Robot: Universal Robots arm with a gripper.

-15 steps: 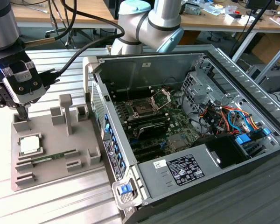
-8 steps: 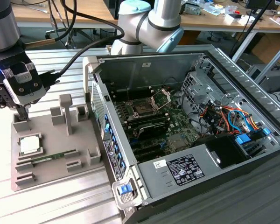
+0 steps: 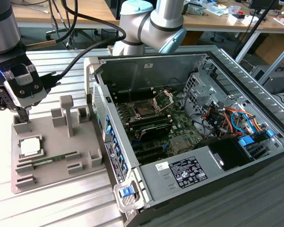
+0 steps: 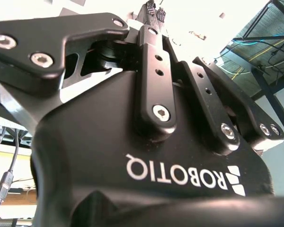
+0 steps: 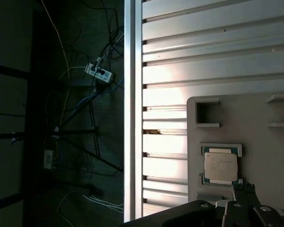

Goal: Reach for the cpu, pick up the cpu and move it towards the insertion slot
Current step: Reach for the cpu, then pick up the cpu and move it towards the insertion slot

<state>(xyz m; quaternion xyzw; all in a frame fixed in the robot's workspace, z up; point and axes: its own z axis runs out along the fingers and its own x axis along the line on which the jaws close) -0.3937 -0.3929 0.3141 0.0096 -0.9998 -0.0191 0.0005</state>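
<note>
Nothing of the task was finished. Exterior view: the claw point(image 3: 22, 115), drawn narrow and holding nothing, hung over the tray point(image 3: 52, 177); the chip point(image 3: 30, 146) lay in its pocket just below the claw, with the socket point(image 3: 146, 109) well apart and a white printed label point(image 3: 187, 171) farther off. Second wrist view: white lettering point(image 4: 180, 176) crossed the claw's body. First wrist view: the chip point(image 5: 220, 165) bore print too small to read.
</note>
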